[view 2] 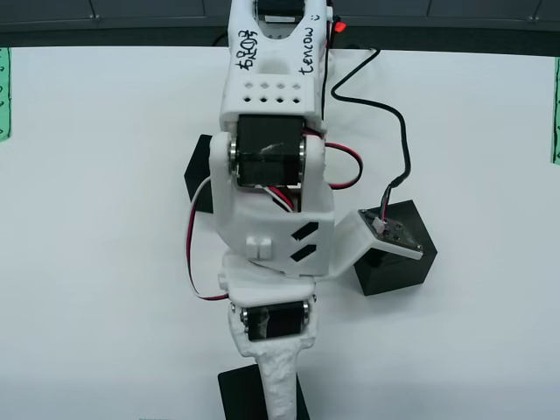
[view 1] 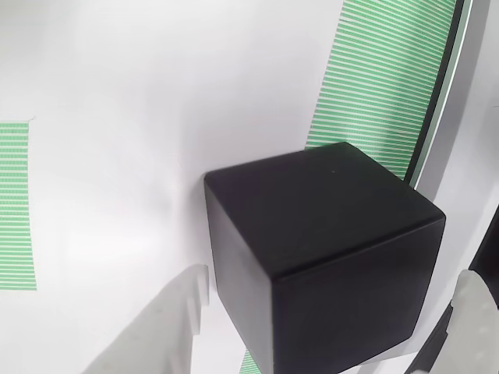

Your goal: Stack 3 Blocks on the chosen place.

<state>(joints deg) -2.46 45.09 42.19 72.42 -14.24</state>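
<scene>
Wrist view first: a black block (view 1: 323, 257) sits large and close between the two white fingers of the gripper (view 1: 327, 327). One finger (view 1: 160, 327) rises at the lower left and the other finger (view 1: 475, 312) at the lower right. Both stand clear of the block's sides, so the gripper is spread open around the block without clamping it. The block rests on a white table (view 1: 117, 93). A green-and-white striped patch (view 1: 374, 78) runs from behind the block up to the top edge, and a sliver of the same stripes peeks out under the block's lower left corner, so the block appears to sit on that patch. A second striped patch (view 1: 15, 206) lies at the left edge, well apart.

Overhead view next: the white arm (view 2: 271, 175) reaches down the middle of the picture over the white table. The same block (view 2: 238, 395) sits at the bottom edge, partly hidden under the arm's tip. Another block (view 2: 398, 262) lies to the right, partly under a small camera mount. A third block (view 2: 199, 184) shows as a dark corner to the left of the arm. All three rest apart on the table.

As a judgement, no block is stacked on another yet. At most the first block is placed; two remain to be fetched and stacked.
</scene>
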